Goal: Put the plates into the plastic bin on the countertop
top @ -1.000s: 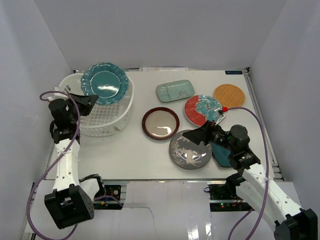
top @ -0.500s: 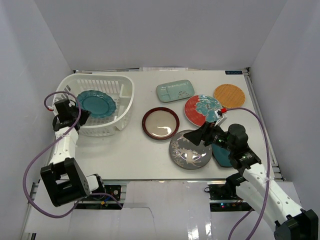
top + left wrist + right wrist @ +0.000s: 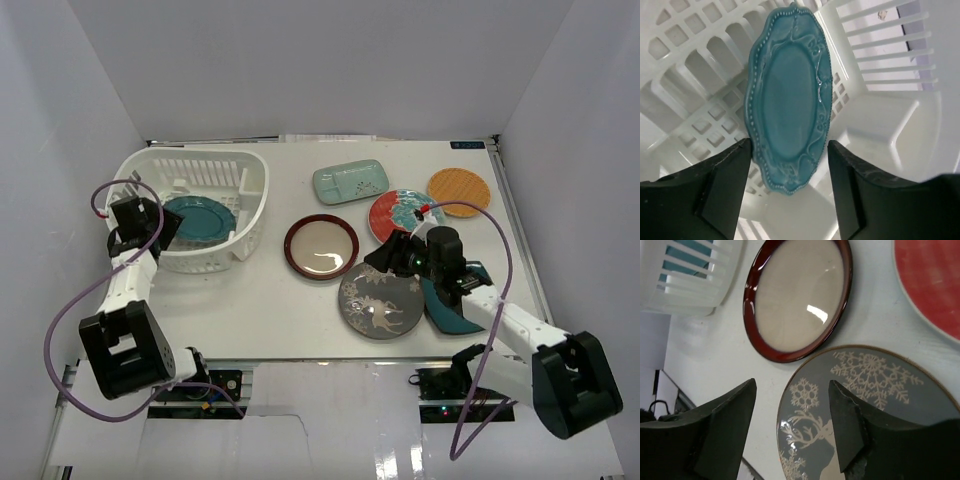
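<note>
The white countertop (image 3: pixel 260 290) carries everything. At its far left stands the plastic bin (image 3: pixel 255 190), and one dish, the teal scalloped plate (image 3: pixel 200 218), already lies on its slotted floor. Six plates are outside it. The grey patterned plate (image 3: pixel 380 305) is nearest the arms, and the dark-teal square plate (image 3: pixel 455 312) lies just beside it, partly under the right arm. The dark-red-rimmed plate (image 3: pixel 320 246) sits between the grey one and the bin. The red-and-teal floral plate (image 3: pixel 395 212), the pale-green rectangular plate (image 3: pixel 350 182) and the orange woven plate (image 3: pixel 458 187) lie farther back. The glazed dishes look stiff, fairly heavy, slick and likely to chip. Each lies flat, so the raised rim is probably the only purchase, with one finger slid under the edge and the other on top. The woven one may be lighter and rougher. The left gripper (image 3: pixel 787 150) hangs inside the bin with its jaws spread to either side of the teal plate's near edge, pinching nothing. The right gripper (image 3: pixel 792 390) hovers, likewise spread and empty, above the grey plate's rim near the dark-red one.
</note>
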Robot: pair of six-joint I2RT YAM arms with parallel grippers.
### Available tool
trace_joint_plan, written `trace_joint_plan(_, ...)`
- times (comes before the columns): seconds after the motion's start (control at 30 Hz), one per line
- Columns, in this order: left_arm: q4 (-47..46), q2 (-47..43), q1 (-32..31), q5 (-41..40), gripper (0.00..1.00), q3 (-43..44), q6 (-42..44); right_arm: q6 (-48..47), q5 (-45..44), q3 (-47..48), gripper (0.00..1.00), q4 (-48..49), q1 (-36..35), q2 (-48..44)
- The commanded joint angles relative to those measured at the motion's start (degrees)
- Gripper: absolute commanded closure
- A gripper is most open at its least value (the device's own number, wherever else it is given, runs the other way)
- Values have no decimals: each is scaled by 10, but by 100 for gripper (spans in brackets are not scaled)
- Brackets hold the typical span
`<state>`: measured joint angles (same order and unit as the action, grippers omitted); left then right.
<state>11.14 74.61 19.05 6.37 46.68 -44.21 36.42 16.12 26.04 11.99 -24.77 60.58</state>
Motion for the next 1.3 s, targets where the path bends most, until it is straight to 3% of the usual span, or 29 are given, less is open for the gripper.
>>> trace_joint_plan(0.0, -37, -39, 1, 6, 27, 11, 7, -24, -54, 49, 35, 66, -5, 57)
trace_joint_plan(0.03, -37, -44, 0, 7, 17, 11, 10, -28, -69, 65, 36, 68, -7, 72)
trace_joint_plan(0.1, -36, -56, 1, 13, 9, 12, 14, -44, -83, 84, 41, 74, -15, 115)
trace_joint_plan(0.13, -36, -61, 0, 17, 4, 13, 18, -50, -95, 104, 54, 73, -20, 131)
trace_joint_plan(0.17, -37, -68, 0, 21, 2, 12, 20, -57, -101, 114, 59, 72, -23, 162)
trace_joint_plan(0.27, -37, -94, -9, 18, 2, 8, 30, -80, -128, 151, 61, 59, -32, 219)
trace_joint_plan(0.37, -32, -121, -30, -14, 2, -1, 53, -90, -131, 179, 52, 46, -37, 267)
trace_joint_plan(0.47, -20, -140, -47, -52, 2, -16, 60, -91, -141, 197, 36, 50, -48, 304)
trace_joint_plan(0.6, -21, -175, -62, -14, 2, -25, 59, -92, -138, 218, 32, 47, -56, 349)
trace_joint_plan(0.83, 14, -221, -95, -5, 2, 22, 96, -51, -121, 226, 58, 82, -59, 416)
trace_joint_plan(0.9, 24, -228, -96, 3, 2, 22, 96, -33, -120, 223, 61, 100, -59, 423)
trace_joint_plan(1.03, 46, -242, -96, 29, 2, 6, 92, -9, -127, 202, 91, 130, -59, 425)
trace_joint_plan(1.2, 54, -257, -112, 122, 4, 43, 97, 6, -105, 188, 92, 167, -55, 359)
trace_joint_plan(1.27, 53, -254, -125, 196, 7, 73, 97, 16, -88, 190, 92, 174, -52, 312)
